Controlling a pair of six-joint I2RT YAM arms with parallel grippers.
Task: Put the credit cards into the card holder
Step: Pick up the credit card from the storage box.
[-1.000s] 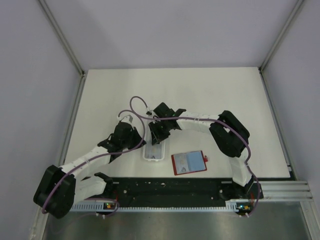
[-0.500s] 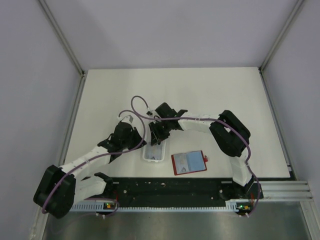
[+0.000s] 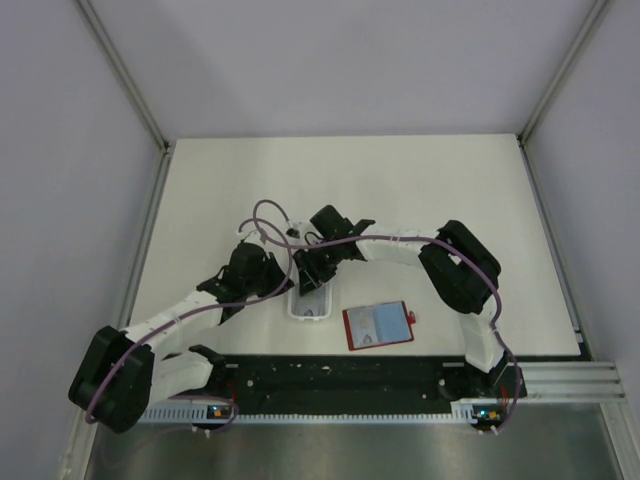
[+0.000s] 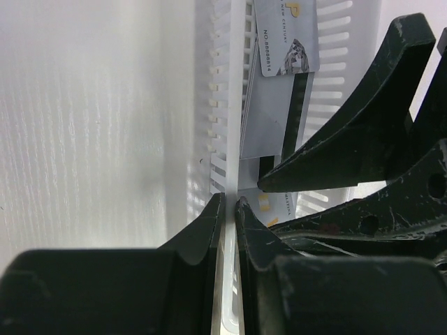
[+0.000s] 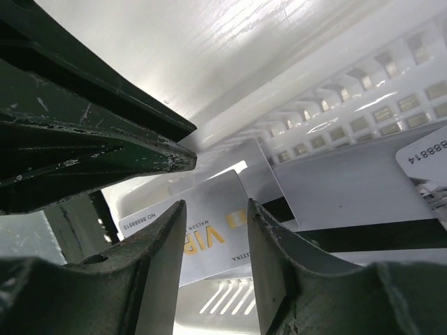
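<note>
Left arm stretched from base forward and inward, elbow low at near-left corner. left gripper (image 3: pixel 287 288) angled down, jaws almost together, pinching white tray rim (image 4: pixel 222 167). Right arm kinked, elbow way out right, forearm pointing toward centre. right gripper (image 3: pixel 312 272) tipped down, just beside left one, jaws parted, clear gap between fingertips.

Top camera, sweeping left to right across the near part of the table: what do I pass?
In order: left gripper → tray → card holder → right elbow. The right gripper overlaps the tray, so it is left out.
</note>
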